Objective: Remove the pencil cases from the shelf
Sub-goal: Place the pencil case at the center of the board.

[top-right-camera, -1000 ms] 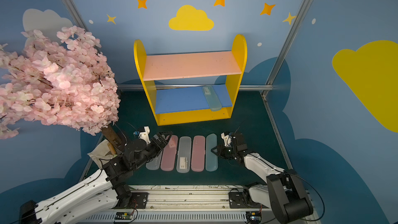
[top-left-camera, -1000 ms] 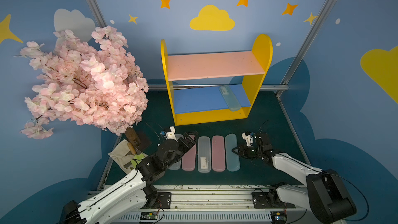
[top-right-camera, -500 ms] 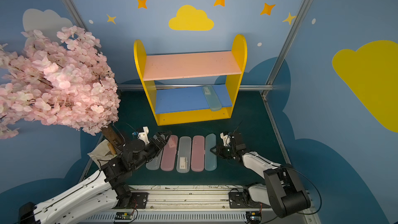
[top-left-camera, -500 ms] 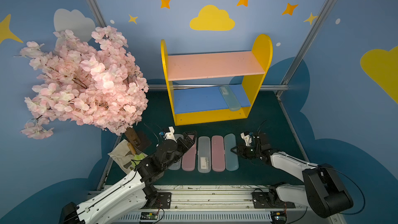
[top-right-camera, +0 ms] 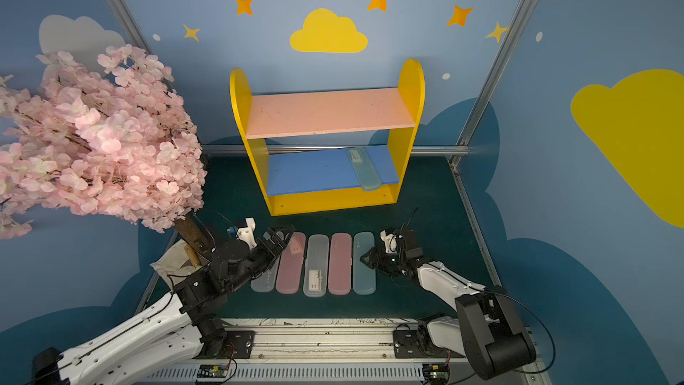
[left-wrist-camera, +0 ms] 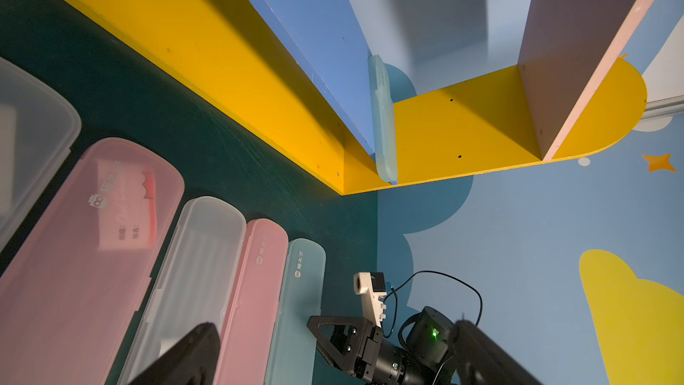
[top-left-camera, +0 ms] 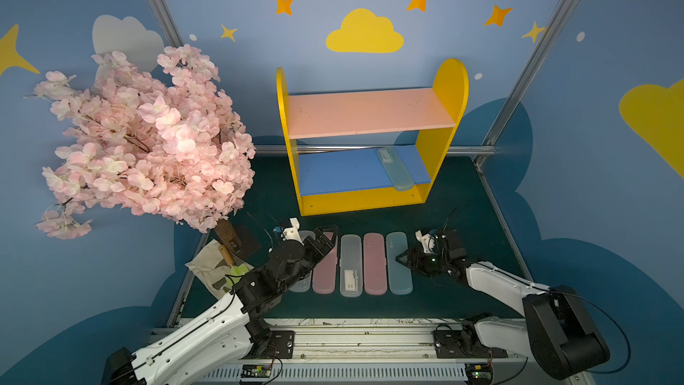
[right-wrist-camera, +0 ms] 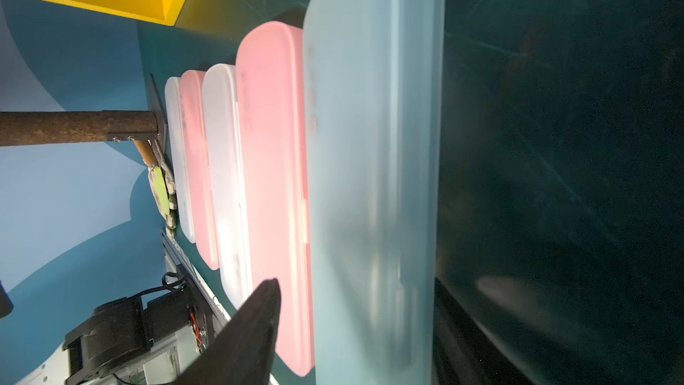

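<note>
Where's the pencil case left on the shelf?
In both top views the teal pencil case lies on the shelf's blue lower board, near the right yellow side panel.

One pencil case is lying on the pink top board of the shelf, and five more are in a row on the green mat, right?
Not quite. Both top views show that pencil case on the blue lower board of the shelf, not the pink top board. The row of five is right.

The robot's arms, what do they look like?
The left arm and right arm have white shells between black joints. The left tool and right tool are black with triangular open-frame fingers and a white camera mount behind. Black cables loop out; a green light marks the right wrist.
</note>
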